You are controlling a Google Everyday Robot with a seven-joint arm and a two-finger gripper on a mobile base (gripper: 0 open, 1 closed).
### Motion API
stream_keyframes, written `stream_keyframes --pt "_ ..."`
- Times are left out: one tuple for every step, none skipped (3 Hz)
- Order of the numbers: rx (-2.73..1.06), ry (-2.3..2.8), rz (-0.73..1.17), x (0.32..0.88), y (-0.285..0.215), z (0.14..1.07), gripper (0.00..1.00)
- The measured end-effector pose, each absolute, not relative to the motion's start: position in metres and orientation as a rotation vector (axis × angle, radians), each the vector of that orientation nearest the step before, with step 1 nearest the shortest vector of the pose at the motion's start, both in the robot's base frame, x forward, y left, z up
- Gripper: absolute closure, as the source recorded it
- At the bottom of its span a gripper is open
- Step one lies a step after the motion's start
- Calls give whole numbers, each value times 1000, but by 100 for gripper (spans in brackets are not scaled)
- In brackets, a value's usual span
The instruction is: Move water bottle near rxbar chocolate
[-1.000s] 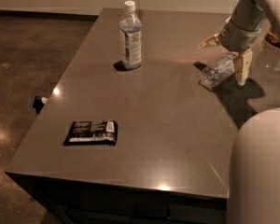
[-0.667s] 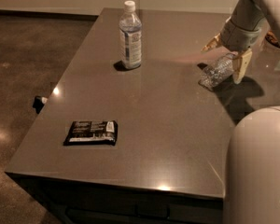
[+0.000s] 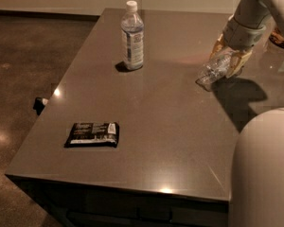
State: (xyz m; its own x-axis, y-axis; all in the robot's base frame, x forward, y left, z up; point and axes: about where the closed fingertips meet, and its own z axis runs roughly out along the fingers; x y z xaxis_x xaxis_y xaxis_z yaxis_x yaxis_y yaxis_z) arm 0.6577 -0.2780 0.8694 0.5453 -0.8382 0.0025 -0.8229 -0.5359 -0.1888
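Observation:
The water bottle (image 3: 209, 72) is small, clear and crinkled. It lies tilted at the table's right side, base end pointing left and down. My gripper (image 3: 228, 59) reaches in from the upper right, its yellowish fingers (image 3: 218, 45) closed on either side of the bottle's body. The rxbar chocolate (image 3: 93, 134) is a flat black wrapper with a white end patch. It lies near the table's front left, far from the bottle.
A taller smooth bottle with a large label (image 3: 132, 35) stands upright at the table's back middle. The grey table (image 3: 161, 141) ends close at front and left. My white body (image 3: 264, 169) fills the lower right. A dark item (image 3: 280, 38) sits at the far right.
The gripper's fingers have drawn closer around the water bottle, and the bottle has shifted slightly up and to the left. The rxbar and the tall bottle have not moved.

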Motion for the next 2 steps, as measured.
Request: stream_keyframes --pt "-2608 1407 -140 644 -266 879 87" --pt "-2606 1385 -144 621 -249 890 100"
